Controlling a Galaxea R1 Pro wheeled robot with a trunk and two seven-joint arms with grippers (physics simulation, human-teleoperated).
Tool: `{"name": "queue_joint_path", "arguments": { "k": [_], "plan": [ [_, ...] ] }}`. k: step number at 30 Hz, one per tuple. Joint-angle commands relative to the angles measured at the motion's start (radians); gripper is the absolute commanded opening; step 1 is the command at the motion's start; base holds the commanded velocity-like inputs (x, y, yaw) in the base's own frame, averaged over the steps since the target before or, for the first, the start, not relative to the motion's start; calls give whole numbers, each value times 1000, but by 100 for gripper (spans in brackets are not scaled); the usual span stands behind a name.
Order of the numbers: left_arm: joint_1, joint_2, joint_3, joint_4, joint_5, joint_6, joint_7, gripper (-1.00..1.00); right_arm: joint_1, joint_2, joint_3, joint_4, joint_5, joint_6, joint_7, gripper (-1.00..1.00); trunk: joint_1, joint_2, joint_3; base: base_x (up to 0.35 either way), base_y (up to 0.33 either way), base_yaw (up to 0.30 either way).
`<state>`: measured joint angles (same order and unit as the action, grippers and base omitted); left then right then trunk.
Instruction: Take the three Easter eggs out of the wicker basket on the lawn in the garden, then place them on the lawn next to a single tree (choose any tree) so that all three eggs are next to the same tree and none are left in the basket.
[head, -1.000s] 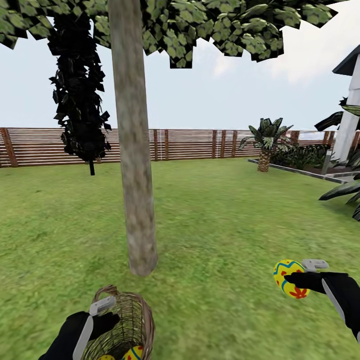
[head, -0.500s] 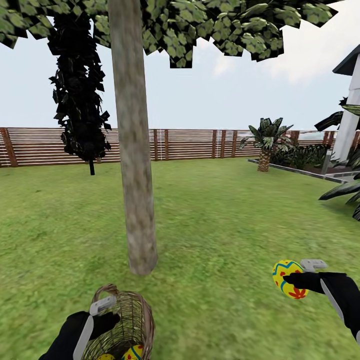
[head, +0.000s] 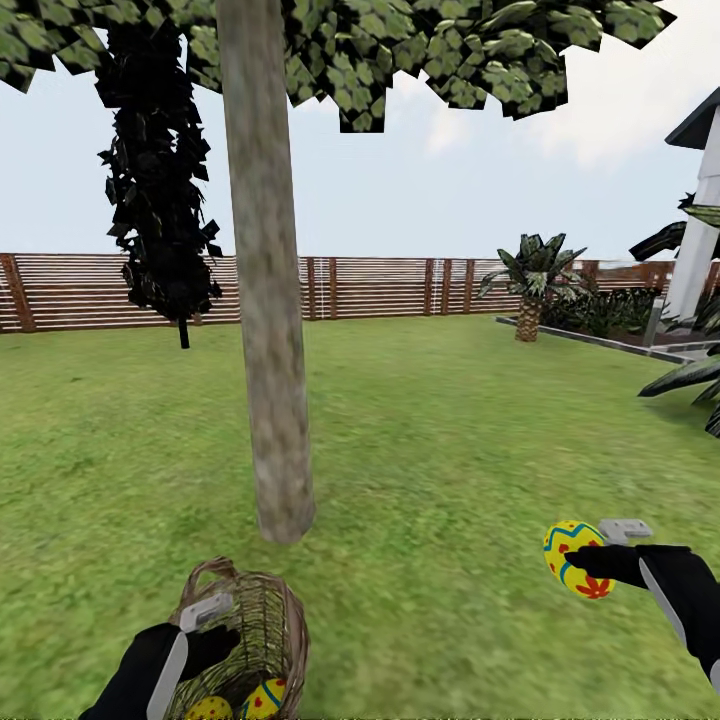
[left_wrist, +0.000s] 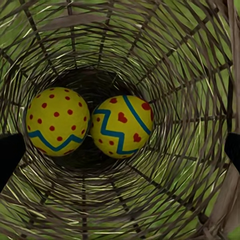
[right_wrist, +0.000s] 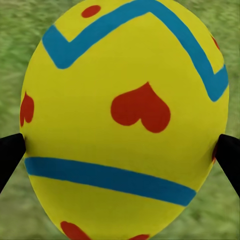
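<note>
My right hand (head: 578, 562) grips one egg (head: 572, 558); I judge I should lower it gently beside the tree (head: 270, 400); my left hand (head: 205, 625) is open over the basket (head: 255, 625).

Slatted wooden fence (head: 400, 288) behind; pale sky; palm (head: 530, 285), white building (head: 700, 215) at right
</note>
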<state>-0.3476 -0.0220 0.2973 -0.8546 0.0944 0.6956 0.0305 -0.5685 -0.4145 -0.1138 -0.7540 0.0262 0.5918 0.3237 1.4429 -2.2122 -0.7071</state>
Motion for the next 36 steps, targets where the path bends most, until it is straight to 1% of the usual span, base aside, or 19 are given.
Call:
{"name": "queue_joint_path", "arguments": {
  "k": [1,21,36],
  "plan": [
    [-1,-1,3,-1,10,5,3,100,-1,0,-3,-1,3,5,6,-100,4,-8,-4,0,0,0],
    [-1,-4,3,2,10,4,5,100,-1,3,-3,2,3,5,5,-100,80,-148,-67,0,0,0],
    [-1,-4,3,2,10,4,4,100,-1,12,-1,4,3,5,5,-100,138,-253,-114,0,0,0]
  ]
}}
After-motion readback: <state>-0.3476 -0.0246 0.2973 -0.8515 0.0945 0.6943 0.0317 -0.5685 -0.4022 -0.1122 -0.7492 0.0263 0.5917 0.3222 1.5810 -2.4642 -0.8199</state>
